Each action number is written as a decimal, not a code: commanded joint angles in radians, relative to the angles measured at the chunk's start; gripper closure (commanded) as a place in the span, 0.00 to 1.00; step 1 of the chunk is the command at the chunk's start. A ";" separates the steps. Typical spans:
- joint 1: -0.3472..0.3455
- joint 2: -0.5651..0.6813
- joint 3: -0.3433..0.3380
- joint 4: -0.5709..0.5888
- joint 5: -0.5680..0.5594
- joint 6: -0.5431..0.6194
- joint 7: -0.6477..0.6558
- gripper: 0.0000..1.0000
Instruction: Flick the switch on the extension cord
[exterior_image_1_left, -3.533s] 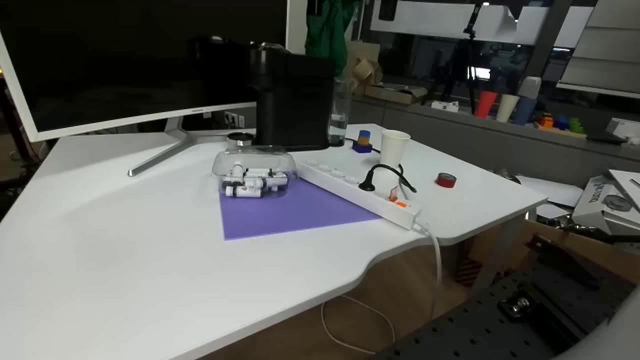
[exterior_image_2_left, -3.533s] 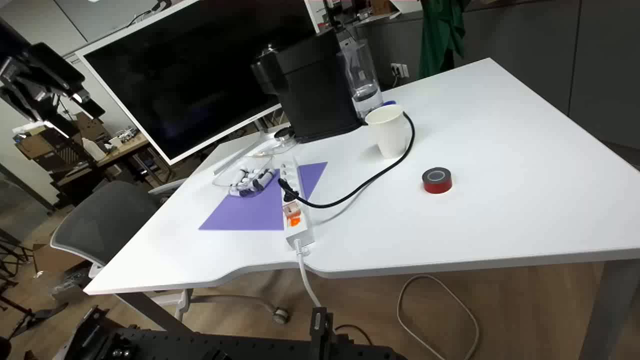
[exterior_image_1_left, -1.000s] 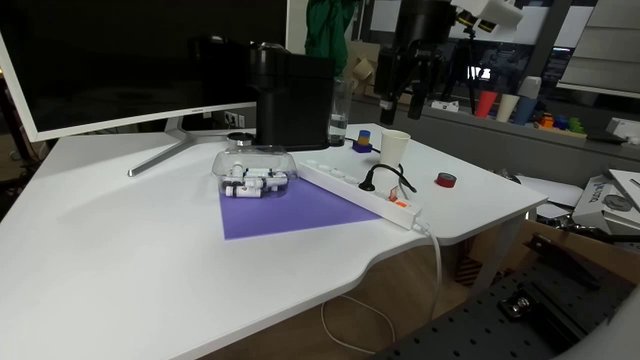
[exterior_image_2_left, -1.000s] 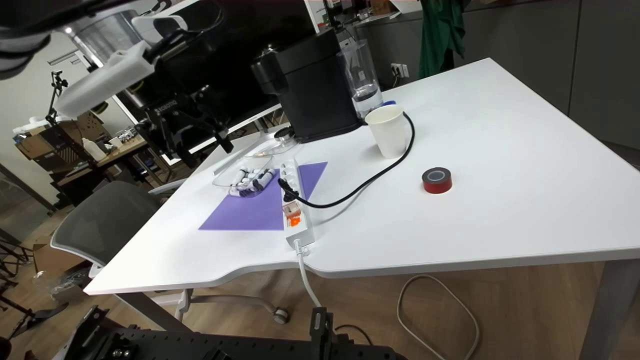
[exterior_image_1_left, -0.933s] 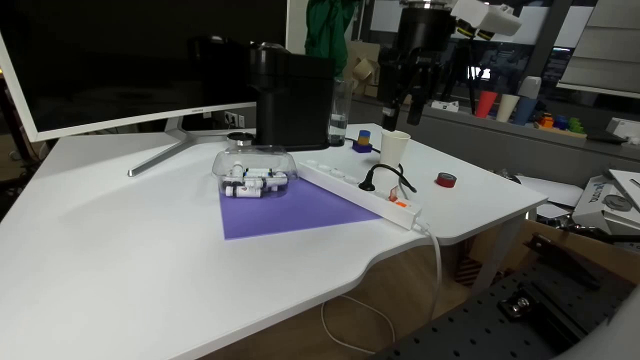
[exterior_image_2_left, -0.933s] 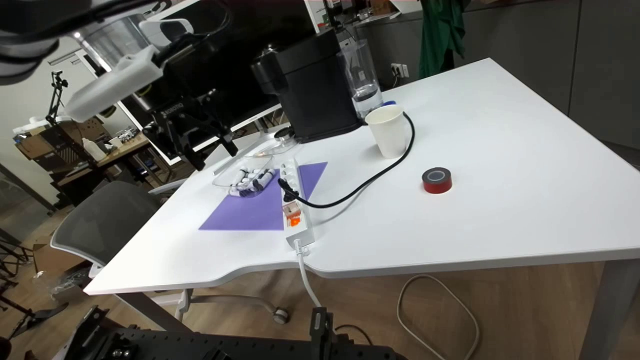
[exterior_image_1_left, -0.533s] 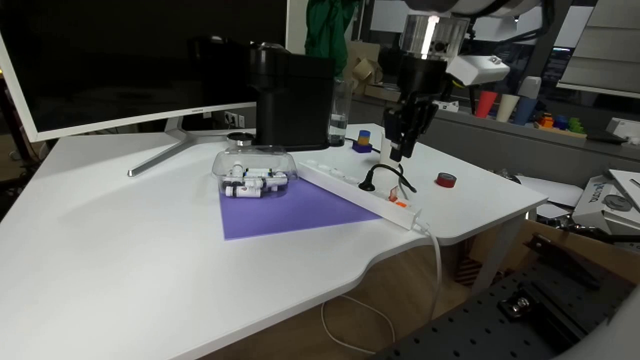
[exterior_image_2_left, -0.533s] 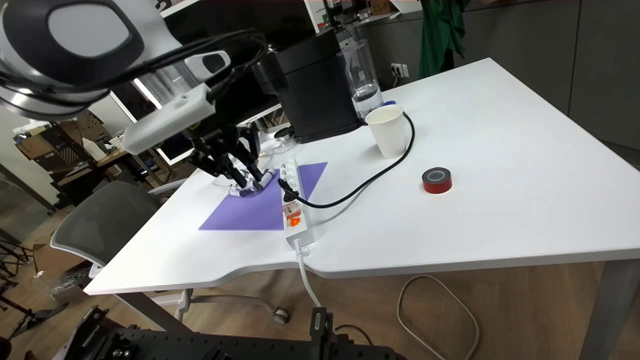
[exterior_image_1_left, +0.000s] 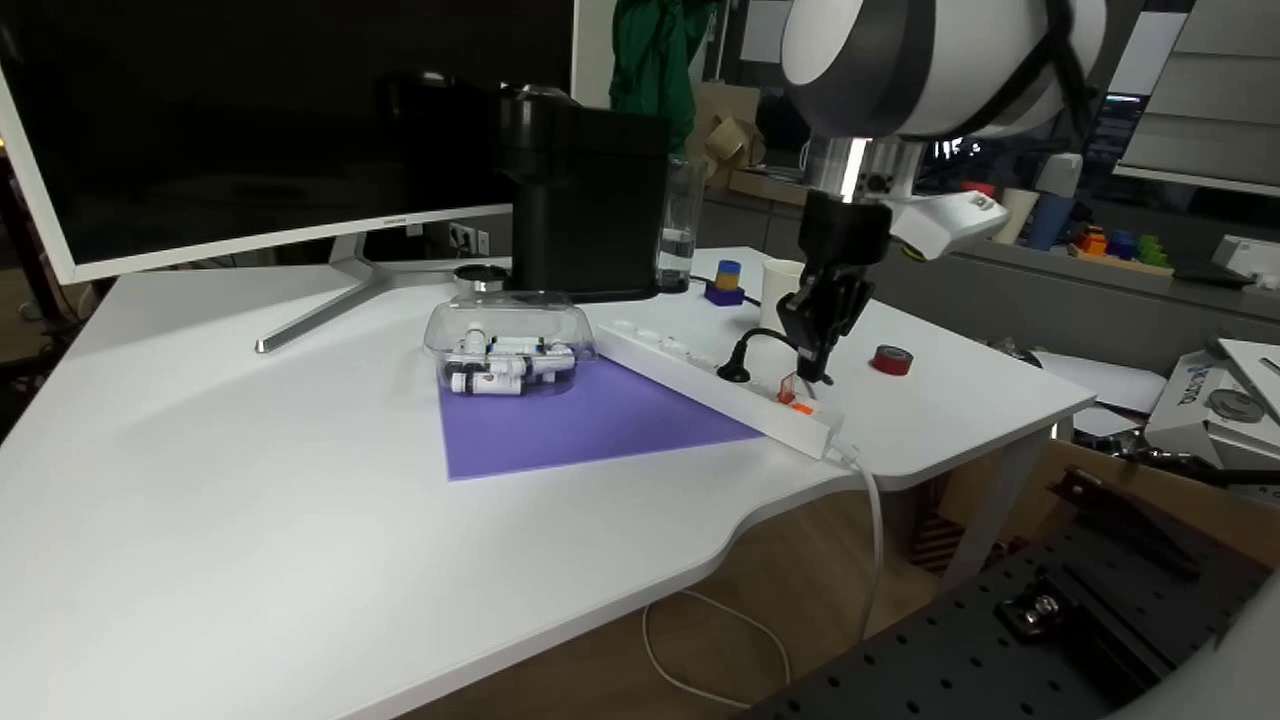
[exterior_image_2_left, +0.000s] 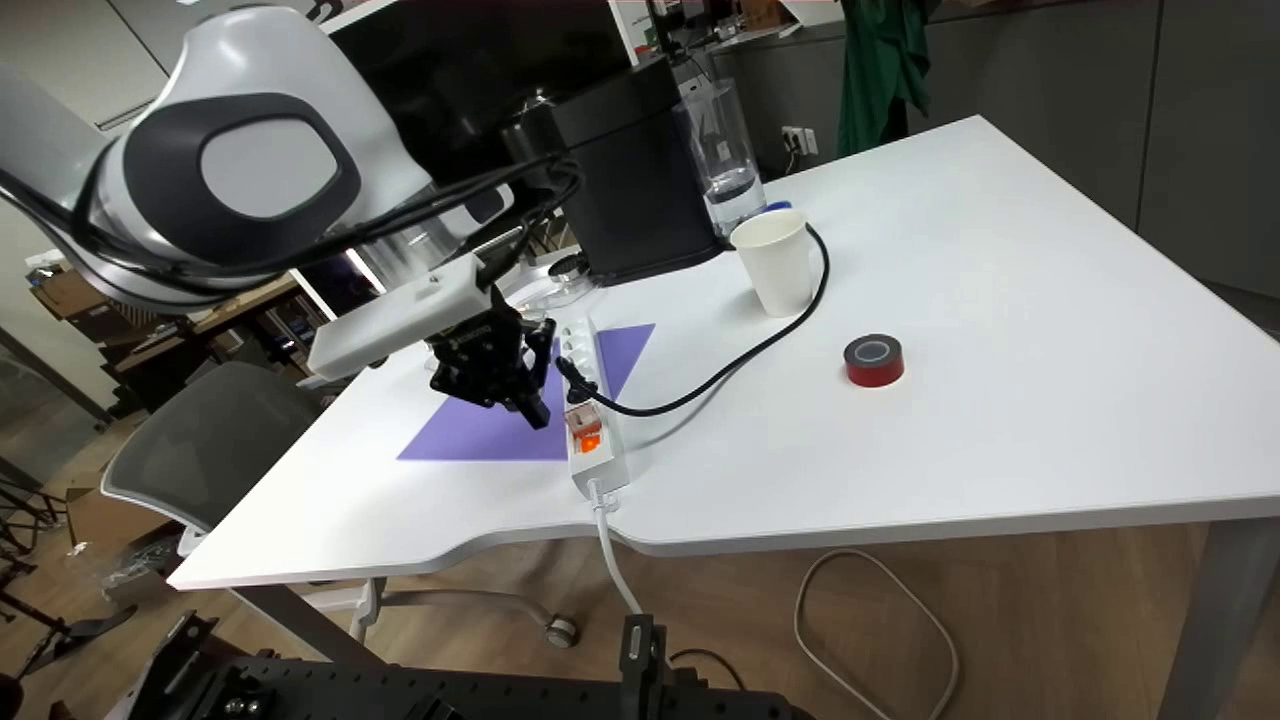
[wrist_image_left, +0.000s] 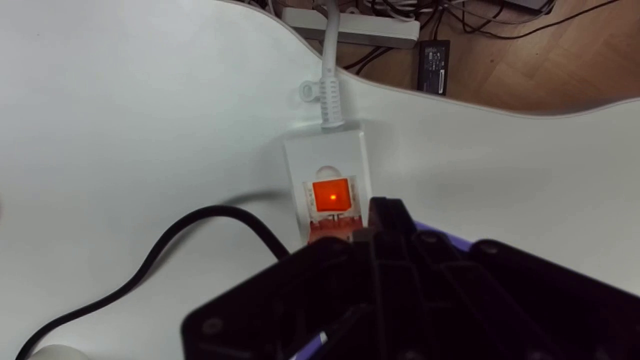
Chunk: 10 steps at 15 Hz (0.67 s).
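Switch (wrist_image_left: 332, 195): red-orange rocker at the end of the extension cord (exterior_image_1_left: 690, 383) where the white cable (exterior_image_1_left: 876, 520) comes out. Bright orange spot at its middle. Reddish see-through flap (wrist_image_left: 334, 228) tilted up just beside it, on the socket side. Next along, 1 black plug (exterior_image_1_left: 735, 368) in a socket, its black cable (exterior_image_2_left: 700, 389) curving off to the white cup (exterior_image_2_left: 775, 270).

Gripper (wrist_image_left: 391, 215) closed up: 2 fingertips (exterior_image_2_left: 537, 413) together, no gap seen, nothing held. Hangs from the arm (exterior_image_2_left: 270, 165), pointing down near the switch end. Wrist view: tips by the long edge of the extension cord, next to the flap, whole switch in sight. In an exterior view a strip of purple mat (exterior_image_2_left: 470, 437) shows between tips and cord, so apart. Height over the cord hard to judge from these angles.

Extension cord lies across the mat; switch end sits on the white desk (exterior_image_1_left: 250, 500) near its curved edge, white cable dropping over that edge.

Others: clear box (exterior_image_1_left: 510, 310) of white tubes (exterior_image_1_left: 487, 384), partly on the mat. Tape roll (exterior_image_2_left: 874, 375), red side, dark top, well apart from the cord. Black machine (exterior_image_1_left: 590, 210), clear tank (exterior_image_1_left: 680, 215) just beside it. Large monitor (exterior_image_1_left: 270, 120) behind.
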 joint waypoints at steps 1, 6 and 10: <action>-0.017 -0.005 0.011 0.000 -0.049 0.002 0.010 1.00; -0.051 0.014 0.033 0.012 0.015 -0.029 -0.151 1.00; -0.072 0.037 0.028 0.037 -0.016 -0.042 -0.224 1.00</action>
